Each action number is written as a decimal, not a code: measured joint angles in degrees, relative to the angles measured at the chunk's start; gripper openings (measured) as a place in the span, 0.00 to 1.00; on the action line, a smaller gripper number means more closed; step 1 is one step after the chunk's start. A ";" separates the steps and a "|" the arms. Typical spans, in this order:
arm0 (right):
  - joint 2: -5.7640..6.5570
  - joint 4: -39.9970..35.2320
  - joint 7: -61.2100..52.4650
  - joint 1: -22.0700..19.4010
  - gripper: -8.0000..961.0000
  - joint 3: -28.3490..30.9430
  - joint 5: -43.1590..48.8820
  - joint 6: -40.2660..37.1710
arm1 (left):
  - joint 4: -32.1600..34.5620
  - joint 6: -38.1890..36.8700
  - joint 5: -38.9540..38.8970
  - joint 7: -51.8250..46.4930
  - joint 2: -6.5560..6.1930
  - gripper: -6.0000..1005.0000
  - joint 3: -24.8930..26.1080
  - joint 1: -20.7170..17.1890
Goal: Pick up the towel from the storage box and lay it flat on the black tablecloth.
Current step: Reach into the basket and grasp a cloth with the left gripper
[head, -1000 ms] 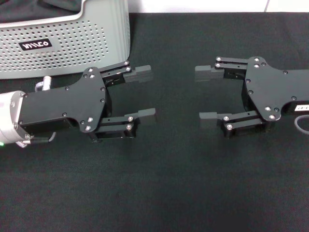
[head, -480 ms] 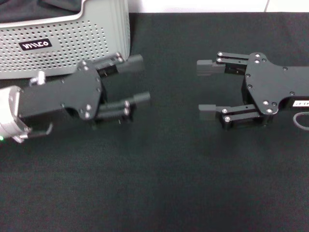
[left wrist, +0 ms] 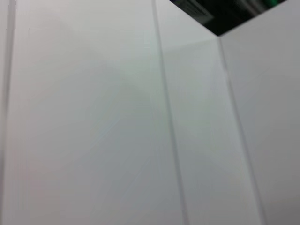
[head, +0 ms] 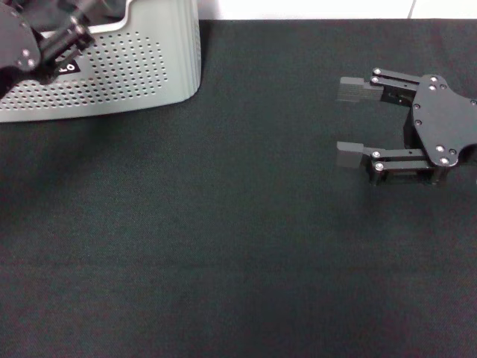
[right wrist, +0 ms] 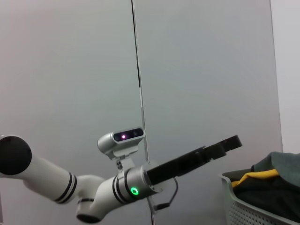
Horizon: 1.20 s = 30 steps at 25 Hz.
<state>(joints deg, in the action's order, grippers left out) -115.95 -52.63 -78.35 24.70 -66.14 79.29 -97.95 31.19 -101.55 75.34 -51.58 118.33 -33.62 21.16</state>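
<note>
From the head we see our left gripper (head: 71, 33) only in part, at the upper left corner over the front rim of the box (head: 141, 67) — its fingers run out of view there, so we cannot tell whether they are apart or together. The right wrist view shows what the head view does not: the towel (right wrist: 269, 180) lies heaped inside the box (right wrist: 243, 204), dark grey with an orange-yellow fold showing, and the left gripper (right wrist: 229, 143) hangs above it, not touching. Our right gripper (head: 349, 123) hovers over the tablecloth (head: 223, 246) at the right, well apart from the box, fingers wide apart and holding nothing. The left wrist view gives only pale wall panels (nothing of the task).
</note>
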 joint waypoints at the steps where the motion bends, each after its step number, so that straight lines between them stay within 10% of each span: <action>1: 0.01 0.19 0.10 0.03 0.86 0.00 -0.07 0.00 | -0.12 0.52 0.00 1.80 0.85 0.73 1.33 0.18; 30: -0.06 3.73 0.04 0.22 0.86 -0.38 -0.76 -0.64 | -22.02 19.56 -17.03 55.61 2.17 0.70 1.94 13.32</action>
<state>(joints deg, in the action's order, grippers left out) -116.02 -48.89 -78.30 24.93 -66.52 78.53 -98.59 9.17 -81.99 58.31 4.03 120.50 -31.68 34.48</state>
